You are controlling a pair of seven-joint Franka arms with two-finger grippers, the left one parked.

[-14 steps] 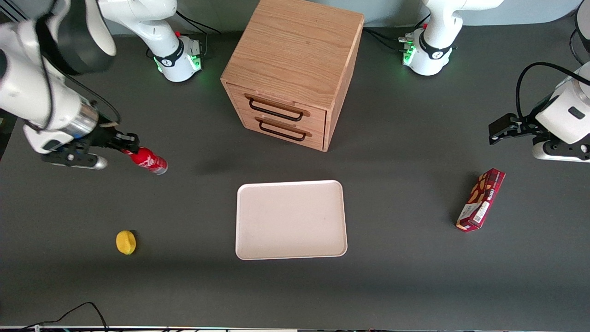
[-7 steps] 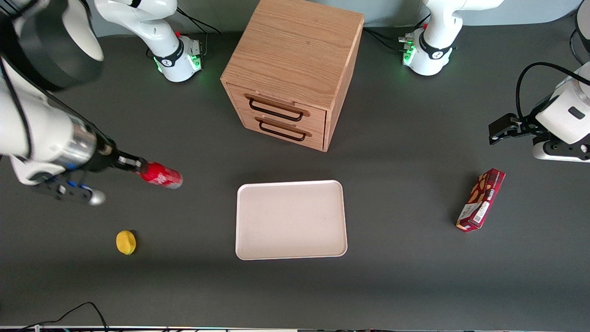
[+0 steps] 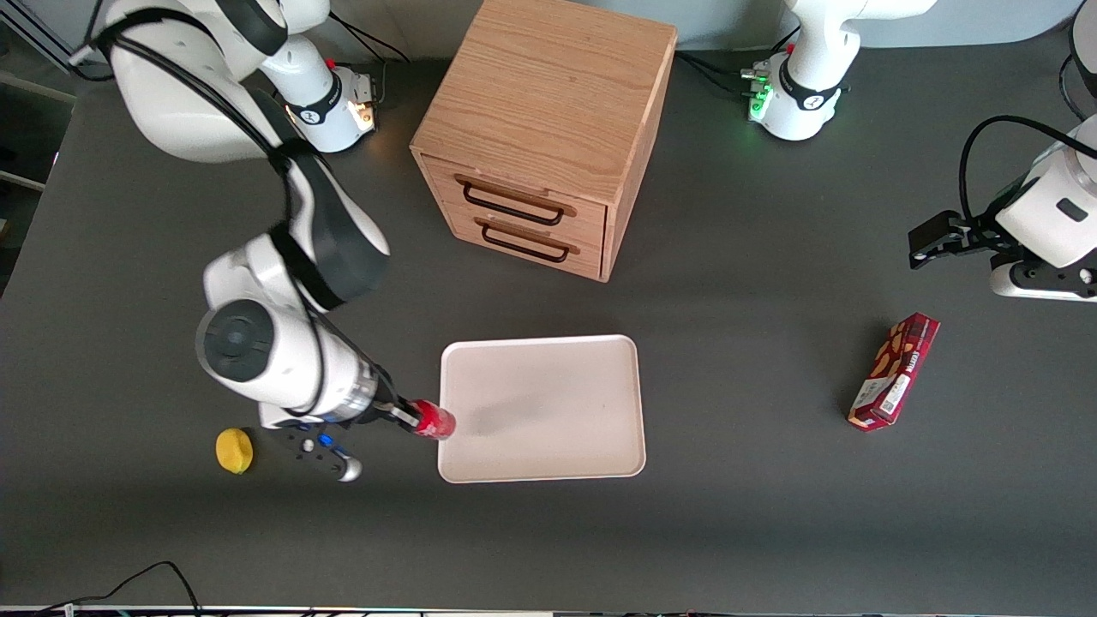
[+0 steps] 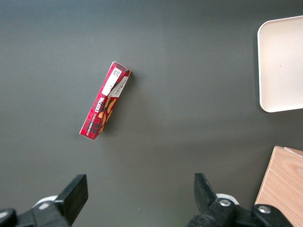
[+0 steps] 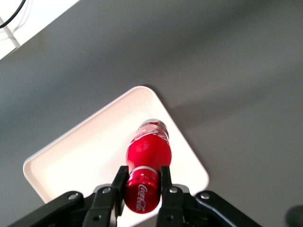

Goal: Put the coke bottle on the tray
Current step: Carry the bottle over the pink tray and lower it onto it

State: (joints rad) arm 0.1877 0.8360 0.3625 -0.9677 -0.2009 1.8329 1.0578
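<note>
Currently, one small red coke bottle with white lettering (image 3: 434, 422) (image 5: 147, 158) is held clamped at its neck end between the two black fingers of the right arm's gripper (image 3: 411, 417) (image 5: 141, 187). The bottle is carried above the table, over the edge of the tray that lies toward the working arm's end; in the right wrist view its base is seen over the tray surface near the rim. One large flat pale pinkish-white rectangular tray with rounded corners (image 3: 548, 351) (image 5: 61, 156) (image 4: 270, 71) is recorded. One wooden two-drawer cabinet (image 3: 548, 128) is noted farther from the front camera than the tray. One small yellow lemon-like object (image 3: 234, 451) and one dark-red rectangular snack box (image 3: 894, 370) (image 4: 104, 106) are counted on the dark grey table (image 3: 771, 531).
</note>
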